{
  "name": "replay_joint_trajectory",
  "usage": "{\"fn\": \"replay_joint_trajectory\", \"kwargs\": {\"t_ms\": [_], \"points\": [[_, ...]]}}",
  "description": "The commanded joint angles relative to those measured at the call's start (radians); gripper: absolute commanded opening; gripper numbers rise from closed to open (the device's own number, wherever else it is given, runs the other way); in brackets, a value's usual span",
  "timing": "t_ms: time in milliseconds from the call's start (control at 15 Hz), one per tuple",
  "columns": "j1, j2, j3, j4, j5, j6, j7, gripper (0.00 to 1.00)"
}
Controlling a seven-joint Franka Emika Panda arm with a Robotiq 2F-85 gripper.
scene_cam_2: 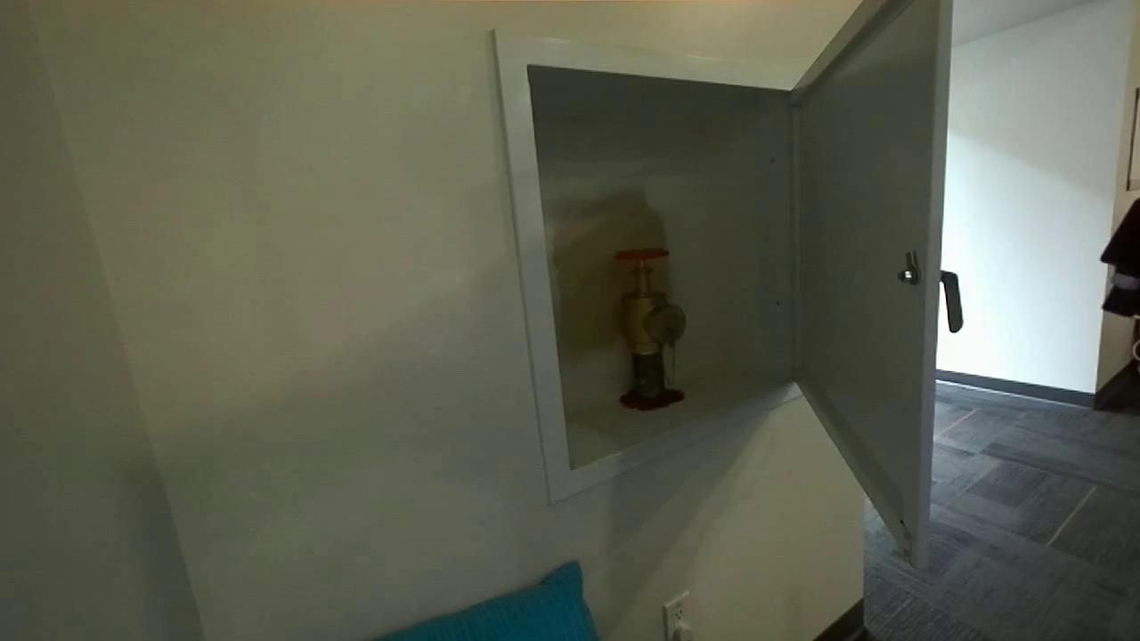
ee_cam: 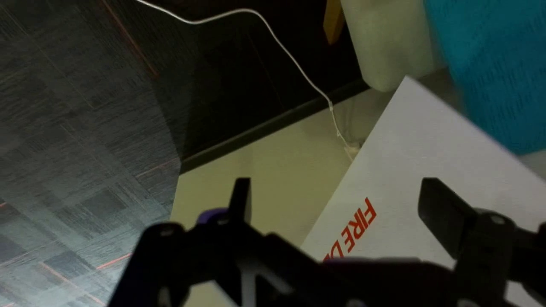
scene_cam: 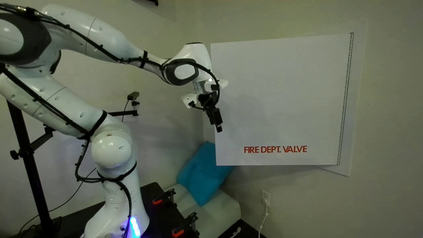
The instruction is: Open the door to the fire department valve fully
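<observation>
The white door (scene_cam: 281,99) stood angled out from its wall recess (scene_cam_2: 726,169), baring the red-topped valve (scene_cam_2: 643,325) inside. Near the door's front hung the gripper (ee_cam: 338,200), fingers (ee_cam: 441,211) spread well apart

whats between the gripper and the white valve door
In the wrist view, nothing shows between the gripper and the door: the stretch looks bare.
</observation>
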Motion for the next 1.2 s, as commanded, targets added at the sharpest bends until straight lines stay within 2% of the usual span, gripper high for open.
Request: {"fn": "replay_joint_trajectory", "kwargs": {"t_ms": [0, 133, 400, 667, 933, 1133], "points": [[0.043, -0.059, 0.060, 0.014, -0.016, -0.136, 0.056, 1.00], [0.079, -0.064, 0.110, 0.033, -0.002, -0.165, 0.097, 1.00], [0.153, 0.009, 0.235, 0.120, 0.018, -0.162, 0.231, 1.00], [0.164, 0.122, 0.375, 0.249, -0.031, -0.155, 0.370, 1.00], [0.123, 0.267, 0.515, 0.409, -0.183, -0.161, 0.522, 1.00], [0.081, 0.421, 0.604, 0.552, -0.410, -0.205, 0.682, 1.00]]}}
